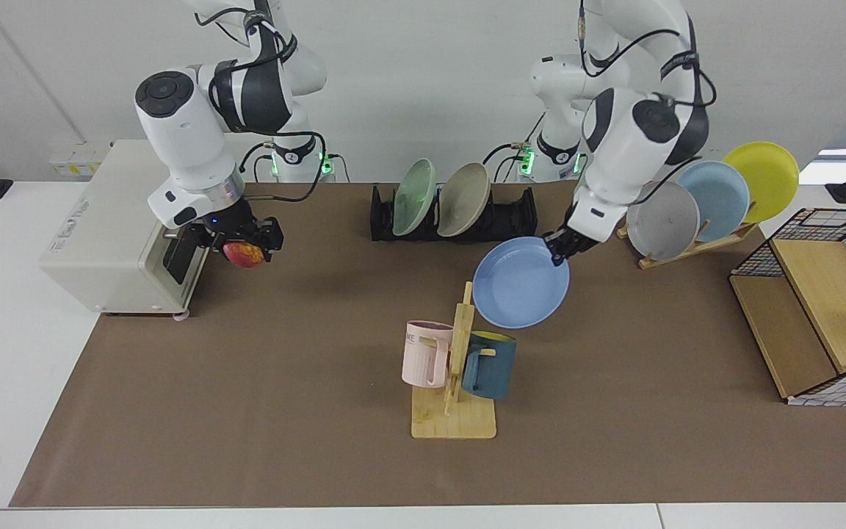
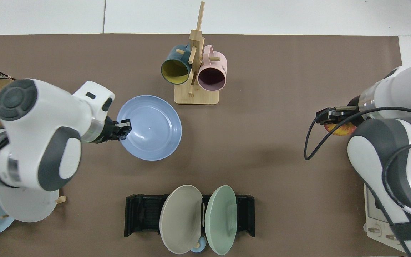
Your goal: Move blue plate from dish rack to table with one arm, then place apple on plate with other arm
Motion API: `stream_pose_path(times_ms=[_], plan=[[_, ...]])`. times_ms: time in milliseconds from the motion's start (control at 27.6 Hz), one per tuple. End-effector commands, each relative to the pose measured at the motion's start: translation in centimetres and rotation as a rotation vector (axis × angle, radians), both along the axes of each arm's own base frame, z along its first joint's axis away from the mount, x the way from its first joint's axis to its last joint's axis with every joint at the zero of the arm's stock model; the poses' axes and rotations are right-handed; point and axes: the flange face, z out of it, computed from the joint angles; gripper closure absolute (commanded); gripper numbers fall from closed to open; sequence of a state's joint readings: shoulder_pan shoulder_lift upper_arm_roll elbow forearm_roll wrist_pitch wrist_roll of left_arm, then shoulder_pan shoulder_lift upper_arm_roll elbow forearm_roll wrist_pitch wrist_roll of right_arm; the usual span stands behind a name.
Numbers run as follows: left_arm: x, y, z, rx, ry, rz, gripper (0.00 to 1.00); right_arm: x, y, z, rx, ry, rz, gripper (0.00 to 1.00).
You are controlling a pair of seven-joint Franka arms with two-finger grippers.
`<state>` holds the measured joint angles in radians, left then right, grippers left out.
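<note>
The blue plate hangs face-up over the brown mat of the table, just behind the mug tree. My left gripper is shut on the plate's rim, on the side toward the wooden plate stand. The black dish rack at the back holds a green plate and a beige plate; its end slots stand bare. My right gripper is shut on the red-and-yellow apple, held in the air in front of the toaster oven.
A wooden mug tree carries a pink mug and a dark teal mug at mid-table. A slanted wooden stand holds grey, pale blue and yellow plates. A wire-and-wood shelf sits beside it. A white toaster oven stands behind the apple.
</note>
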<state>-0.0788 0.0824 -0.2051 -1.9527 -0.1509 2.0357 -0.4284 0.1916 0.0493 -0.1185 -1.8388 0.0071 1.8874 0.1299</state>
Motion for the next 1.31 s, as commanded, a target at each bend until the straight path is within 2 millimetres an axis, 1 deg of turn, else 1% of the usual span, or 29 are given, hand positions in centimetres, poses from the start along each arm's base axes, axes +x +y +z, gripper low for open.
stream_pose_path(times_ms=[0,73,109,145,218,254,290,326,471,508,544,616,689,725,798,834,906,943,979,1051,1088,1160,1269], plan=[[0.4,-3.5,-4.0,-0.068,0.013,0.025,1.00,-0.3,2.0,-0.6,0.014,0.004,-0.002,1.00],[0.0,-5.3,-4.2,-0.086,0.003,0.004,1.00,-0.4,3.1,-0.7,0.014,-0.002,-0.008,1.00],[-0.3,-6.3,-4.9,-0.088,0.007,-0.011,1.00,-0.3,3.6,-0.7,0.015,-0.006,-0.014,1.00],[-1.0,-7.5,-5.9,-0.088,0.013,-0.029,1.00,-0.4,4.3,-1.0,0.015,-0.008,-0.017,1.00],[-3.1,-9.8,-7.1,-0.085,0.004,-0.054,1.00,-0.5,5.5,-1.3,0.017,-0.021,-0.024,1.00],[-4.0,-10.4,-7.8,-0.081,0.004,-0.049,1.00,-0.5,6.0,-1.3,0.018,-0.027,-0.025,1.00],[-4.6,-11.0,-7.8,-0.080,-0.005,-0.043,1.00,-0.5,6.6,-1.5,0.018,-0.027,-0.030,1.00],[-4.8,-11.3,-7.8,-0.082,-0.013,-0.039,1.00,-0.6,7.2,-1.7,0.018,-0.025,-0.033,1.00],[-5.2,-11.4,-8.0,-0.080,-0.010,-0.040,1.00,-0.9,9.4,-2.3,0.016,-0.019,-0.050,1.00],[-5.4,-11.4,-8.1,-0.076,-0.007,-0.045,1.00,-1.0,10.0,-2.4,0.016,-0.019,-0.052,1.00],[-6.0,-11.8,-8.4,-0.071,0.001,-0.057,1.00,-1.0,10.4,-2.3,0.020,-0.028,-0.055,1.00],[-6.6,-11.8,-8.5,-0.067,-0.001,-0.071,1.00,-0.9,10.9,-2.2,0.025,-0.041,-0.065,1.00],[-6.4,-11.6,-8.5,-0.065,-0.002,-0.071,1.00,-1.0,11.3,-2.5,0.023,-0.039,-0.063,1.00],[-6.3,-11.5,-8.5,-0.061,-0.005,-0.073,0.88,-1.0,11.4,-2.6,0.023,-0.037,-0.062,1.00],[-6.1,-11.2,-8.6,-0.058,-0.006,-0.074,0.50,-1.0,11.5,-2.5,0.024,-0.040,-0.060,1.00],[-6.0,-10.9,-8.6,-0.056,0.000,-0.071,0.40,-1.0,11.6,-2.5,0.024,-0.040,-0.059,1.00],[-5.6,-10.4,-8.6,-0.056,0.000,-0.057,0.11,-1.0,11.6,-2.5,0.024,-0.040,-0.060,1.00],[-5.4,-10.3,-8.5,-0.056,0.001,-0.051,0.02,-1.0,11.6,-2.5,0.024,-0.040,-0.063,1.00],[-5.3,-10.2,-8.6,-0.057,0.001,-0.045,0.00,-1.0,11.6,-2.5,0.025,-0.040,-0.067,1.00],[-4.7,-10.0,-8.2,-0.061,-0.005,-0.033,0.00,-1.0,11.7,-2.6,0.025,-0.040,-0.067,1.00],[-4.4,-9.9,-8.1,-0.061,-0.006,-0.028,0.00,-1.1,12.1,-2.8,0.024,-0.037,-0.061,1.00],[-4.0,-9.3,-7.9,-0.055,-0.007,-0.027,0.00,-1.2,12.7,-3.2,0.023,-0.030,-0.057,1.00],[-3.0,-7.8,-6.8,0.012,-0.012,-0.064,0.00,-1.2,13.6,-3.8,0.033,-0.043,-0.069,1.00]])
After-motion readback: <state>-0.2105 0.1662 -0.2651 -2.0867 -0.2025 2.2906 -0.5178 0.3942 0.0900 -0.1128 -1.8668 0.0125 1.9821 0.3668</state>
